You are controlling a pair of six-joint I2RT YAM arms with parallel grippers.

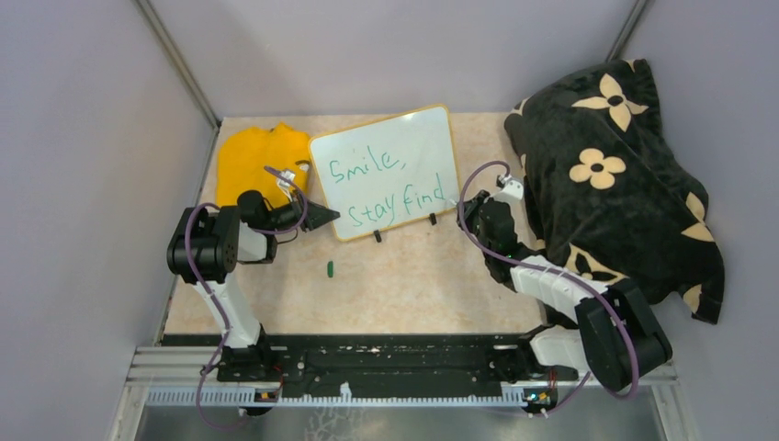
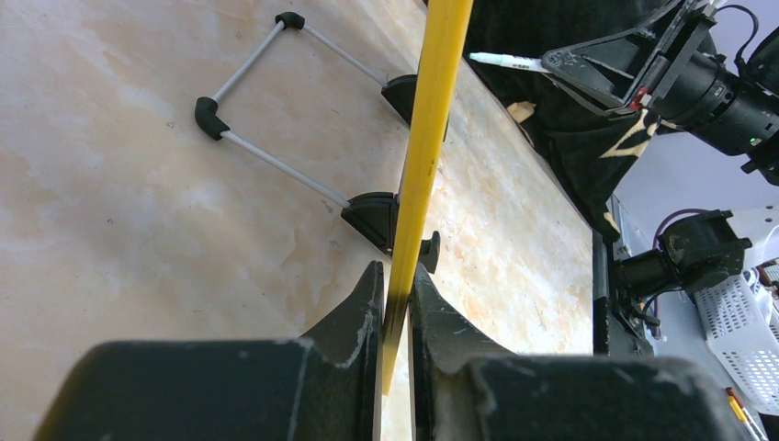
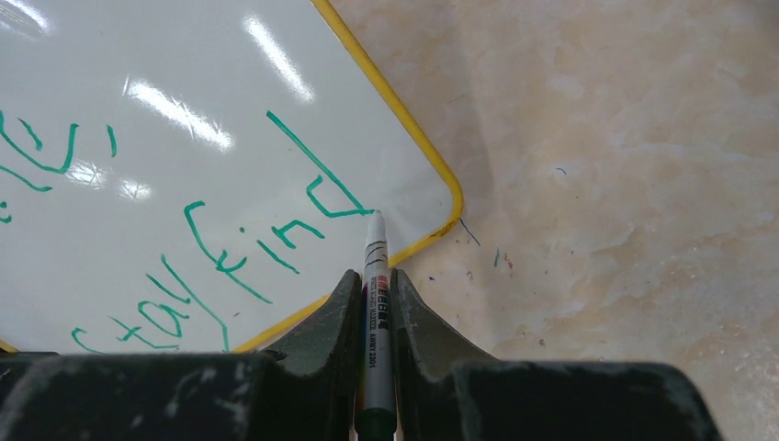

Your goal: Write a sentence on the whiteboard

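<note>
The whiteboard point(image 1: 386, 170) stands tilted on its two black clip feet point(image 1: 377, 236), its frame yellow. The sentence point(image 1: 386, 188) reads "Smile, Stay find" in green, in two lines. My left gripper point(image 1: 331, 218) is shut on the board's lower left frame edge point(image 2: 418, 165), seen edge-on between the fingers of the left gripper point(image 2: 397, 280). My right gripper point(image 3: 374, 276) is shut on a white marker point(image 3: 376, 303). The marker's tip point(image 3: 374, 217) rests at the end of the "d" of "find" point(image 3: 276, 220), near the board's lower right corner.
A folded yellow cloth point(image 1: 257, 161) lies behind the board's left side. A black flowered blanket point(image 1: 615, 175) is heaped at the right. A small green cap point(image 1: 330, 268) lies on the table in front of the board. Grey walls close in both sides.
</note>
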